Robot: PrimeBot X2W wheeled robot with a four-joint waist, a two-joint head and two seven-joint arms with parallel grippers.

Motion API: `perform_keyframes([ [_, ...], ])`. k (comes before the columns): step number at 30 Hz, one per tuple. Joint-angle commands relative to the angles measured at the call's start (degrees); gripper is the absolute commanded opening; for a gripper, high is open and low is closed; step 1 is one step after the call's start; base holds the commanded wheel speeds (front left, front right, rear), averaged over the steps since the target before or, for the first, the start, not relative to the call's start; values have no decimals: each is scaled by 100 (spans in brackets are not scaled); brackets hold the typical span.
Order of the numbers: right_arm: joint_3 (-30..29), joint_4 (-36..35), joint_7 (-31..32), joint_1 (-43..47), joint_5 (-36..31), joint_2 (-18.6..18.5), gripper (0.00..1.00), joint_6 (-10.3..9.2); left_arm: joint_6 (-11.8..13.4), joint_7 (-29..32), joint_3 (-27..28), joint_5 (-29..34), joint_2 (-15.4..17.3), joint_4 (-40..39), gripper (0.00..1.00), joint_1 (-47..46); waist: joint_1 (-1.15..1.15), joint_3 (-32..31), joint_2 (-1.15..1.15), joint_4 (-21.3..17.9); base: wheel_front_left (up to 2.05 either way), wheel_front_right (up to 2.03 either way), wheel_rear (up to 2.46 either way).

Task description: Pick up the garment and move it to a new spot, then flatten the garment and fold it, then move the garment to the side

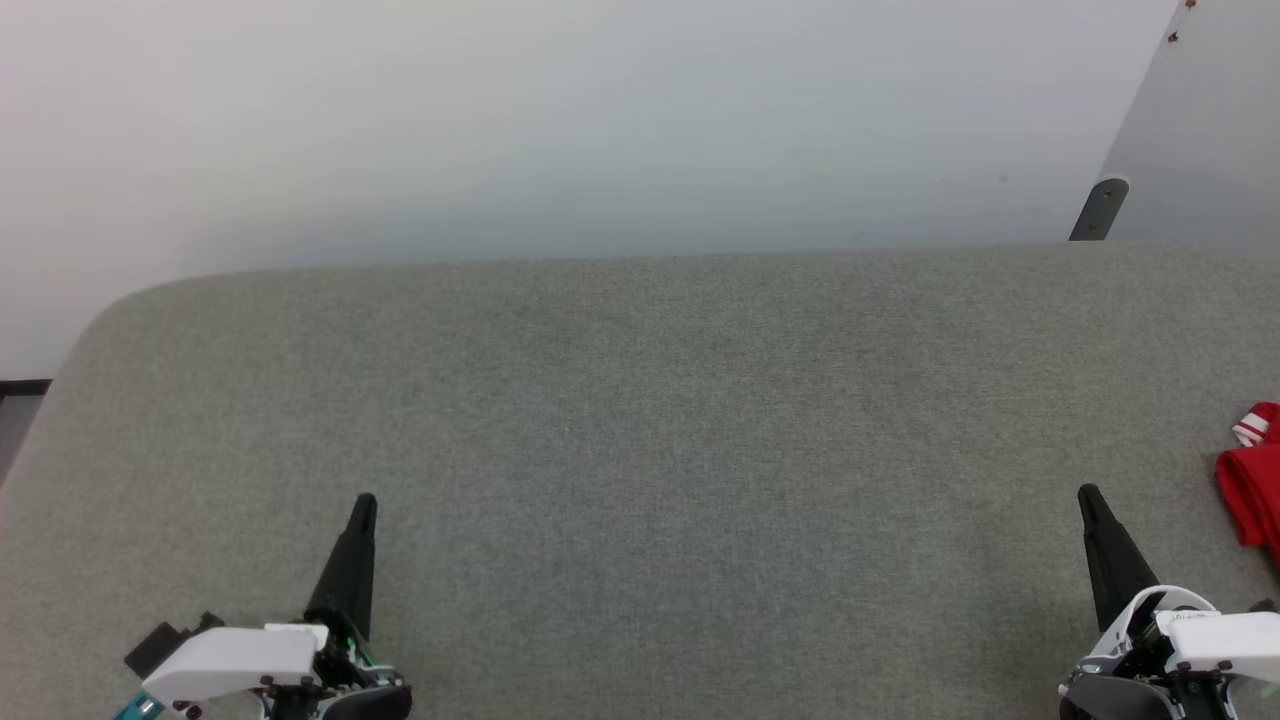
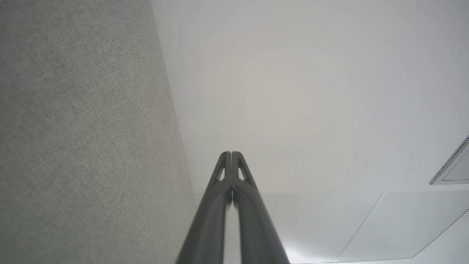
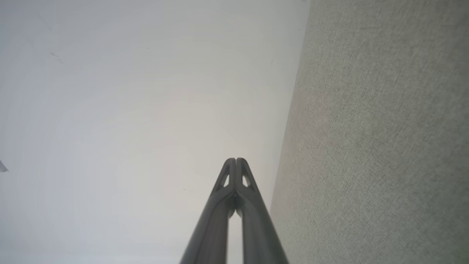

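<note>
Red shirt lies just right of the right gripper, which, pinched empty like the left gripper, should open before reaching.

left gripper and right gripper, both with long dark tapered fingers, little triangular cutouts near the tips, glossy white wrist shells, black joints underneath, tiny dark screws, teal tab on the left one

No text, label or number is legible, not even on the garment
</note>
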Motion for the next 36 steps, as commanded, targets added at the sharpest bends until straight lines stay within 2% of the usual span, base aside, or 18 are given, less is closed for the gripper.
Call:
perform_keyframes([
  [1,-2,2,2,-47,18,24,0,2,-18,20,15,-7,-10,8,0,-54,0,0,0,0,0,0,0],
  [36,-5,1,8,-43,13,27,0,2,-18,51,60,49,-41,9,0,-60,0,0,0,0,0,0,0],
])
